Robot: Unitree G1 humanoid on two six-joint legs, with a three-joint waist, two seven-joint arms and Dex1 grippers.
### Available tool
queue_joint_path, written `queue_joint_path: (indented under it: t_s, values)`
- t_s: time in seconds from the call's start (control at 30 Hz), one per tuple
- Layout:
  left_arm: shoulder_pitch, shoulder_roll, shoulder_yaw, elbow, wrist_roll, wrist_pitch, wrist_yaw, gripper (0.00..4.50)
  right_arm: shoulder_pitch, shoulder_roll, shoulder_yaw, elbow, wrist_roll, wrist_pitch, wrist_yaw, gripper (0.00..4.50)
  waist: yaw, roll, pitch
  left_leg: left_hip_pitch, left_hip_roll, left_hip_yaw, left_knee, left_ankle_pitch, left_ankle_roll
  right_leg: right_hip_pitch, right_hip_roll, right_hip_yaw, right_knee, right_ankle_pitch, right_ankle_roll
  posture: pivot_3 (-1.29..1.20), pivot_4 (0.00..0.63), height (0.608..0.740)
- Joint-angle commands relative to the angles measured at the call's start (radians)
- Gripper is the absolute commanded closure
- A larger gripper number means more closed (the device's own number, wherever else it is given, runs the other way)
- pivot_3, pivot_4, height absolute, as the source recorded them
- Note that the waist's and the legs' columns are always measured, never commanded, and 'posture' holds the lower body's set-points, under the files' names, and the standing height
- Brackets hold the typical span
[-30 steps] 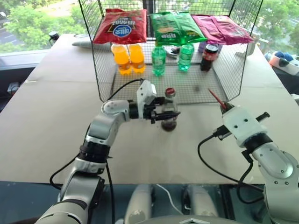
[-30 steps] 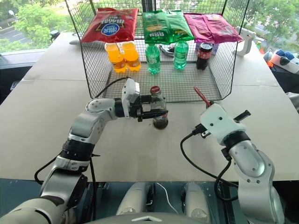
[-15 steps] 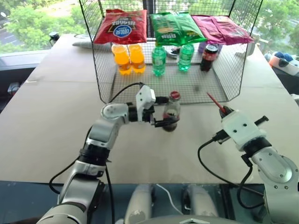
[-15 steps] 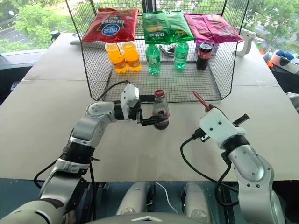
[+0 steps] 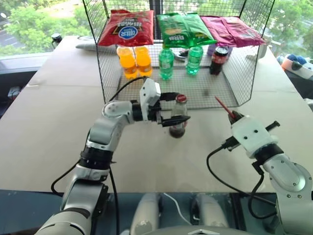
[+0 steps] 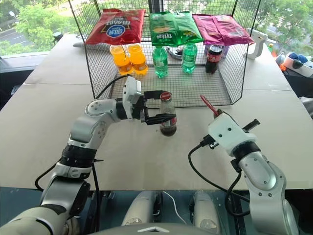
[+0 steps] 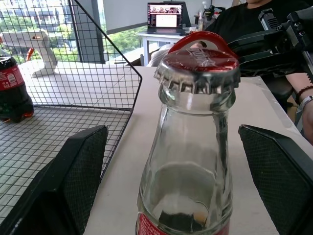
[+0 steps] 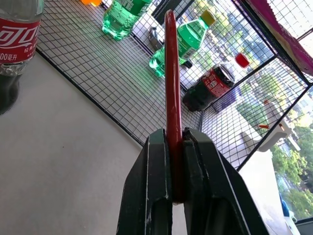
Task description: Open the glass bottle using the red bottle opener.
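Cardboard-covered table (image 5: 44, 112) is seen beneath everything, and a wire mesh rack (image 5: 234, 93) is set at its far side, toward twelve o'clock. Snack bags are draped over the rack's top: a red one (image 5: 126, 28), a green one (image 5: 183, 29) and a magenta one (image 5: 230, 29). Orange drink bottles (image 5: 135, 61), green plastic bottles (image 5: 180, 61) and a dark red-capped cola bottle (image 5: 218, 60) are lined up on the mesh floor.

Near the table's middle, just in front of the rack, the glass bottle (image 5: 178, 116) is stood upright, its red crown cap on and dark cola low in the body. The left gripper (image 5: 171, 107) is reached in level from nine o'clock; its black fingers (image 7: 73, 181) are spread wide on either side of the bottle's neck, clear of the glass.

At about three o'clock from the bottle, well apart from it, the right gripper (image 5: 234, 115) is held with its fingers pressed together on the red bottle opener (image 8: 171, 88), which is pinched by its handle and pointed up toward the rack.
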Motion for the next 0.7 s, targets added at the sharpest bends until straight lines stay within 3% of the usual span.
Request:
queue_joint_path:
  t_s: [0.03, 0.13, 0.2, 0.4, 0.7]
  values:
    - [-0.025, 0.006, 0.024, -0.045, -0.022, -0.001, -0.005, 1.17, -0.011, -0.008, -0.026, -0.024, 0.0, -0.012, -0.008, 4.5, 0.0, 0.0, 0.0, 0.0, 0.0, 0.0, 0.0, 0.0, 0.0, 0.0, 0.0, 0.0, 0.0, 0.0, 0.0, 0.0, 0.15, 0.74]
    - [-0.025, 0.008, 0.021, -0.045, -0.024, -0.001, -0.007, 2.6, -0.022, -0.011, -0.027, -0.024, 0.001, -0.014, -0.007, 4.5, 0.0, 0.0, 0.0, 0.0, 0.0, 0.0, 0.0, 0.0, 0.0, 0.0, 0.0, 0.0, 0.0, 0.0, 0.0, 0.0, 0.15, 0.74]
    - [-0.025, 0.009, 0.019, -0.047, -0.026, -0.001, -0.008, 2.96, -0.037, -0.012, -0.023, -0.023, 0.003, -0.019, -0.007, 4.5, 0.0, 0.0, 0.0, 0.0, 0.0, 0.0, 0.0, 0.0, 0.0, 0.0, 0.0, 0.0, 0.0, 0.0, 0.0, 0.0, 0.15, 0.74]
    - [-0.024, 0.011, 0.017, -0.052, -0.026, 0.001, -0.009, 2.99, -0.095, -0.016, 0.004, -0.001, 0.011, -0.083, -0.012, 4.5, 0.0, 0.0, 0.0, 0.0, 0.0, 0.0, 0.0, 0.0, 0.0, 0.0, 0.0, 0.0, 0.0, 0.0, 0.0, 0.0, 0.15, 0.74]
    - [-0.033, 0.011, 0.015, -0.058, -0.031, 0.017, -0.015, 2.99, -0.184, -0.097, 0.12, 0.256, -0.113, -0.556, -0.156, 4.5, 0.001, 0.0, 0.0, 0.0, 0.0, 0.001, 0.0, 0.0, 0.0, 0.0, 0.0, -0.001, -0.001, 0.0, 0.0, 0.0, 0.15, 0.74]
